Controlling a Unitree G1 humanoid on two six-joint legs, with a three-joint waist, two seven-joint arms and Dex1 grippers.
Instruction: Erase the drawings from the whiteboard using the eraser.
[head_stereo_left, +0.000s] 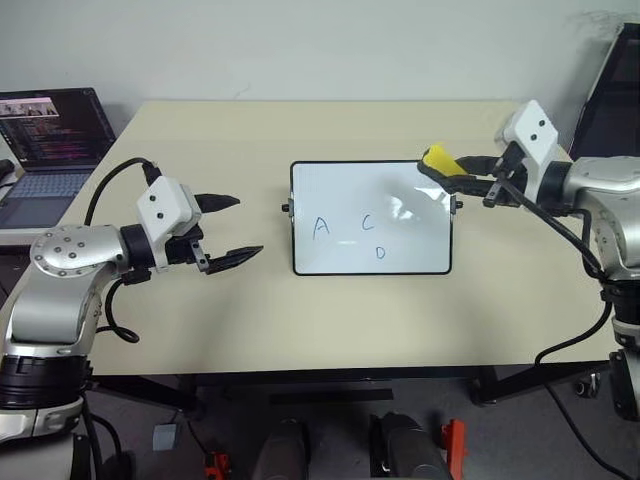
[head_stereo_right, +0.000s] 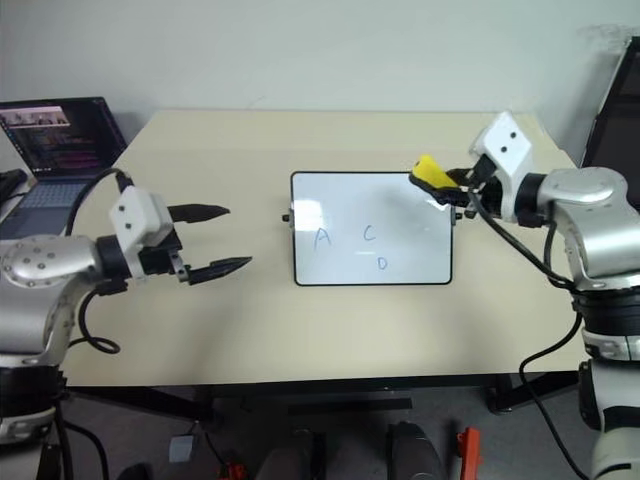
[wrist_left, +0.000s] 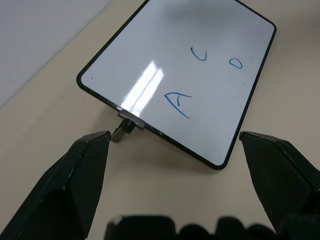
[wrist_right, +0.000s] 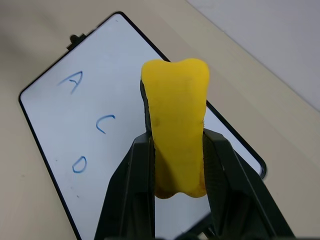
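Observation:
The whiteboard (head_stereo_left: 371, 218) lies flat at the middle of the table, its black frame and side knobs showing. The drawings are three small blue letters: A (head_stereo_left: 320, 227), C (head_stereo_left: 367, 222) and D (head_stereo_left: 380, 252); the left wrist view shows them too, A (wrist_left: 177, 102) nearest. My right gripper (head_stereo_left: 447, 168) is shut on the yellow eraser (head_stereo_left: 438, 159), held above the board's far right corner; the eraser (wrist_right: 176, 130) sits pinched between the two black fingers. My left gripper (head_stereo_left: 240, 226) hangs open left of the board, apart from it.
An open laptop (head_stereo_left: 45, 150) stands at the table's far left corner. A black stand (head_stereo_left: 610, 95) rises beyond the right edge. The beige table (head_stereo_left: 250, 320) has bare room in front of and behind the board.

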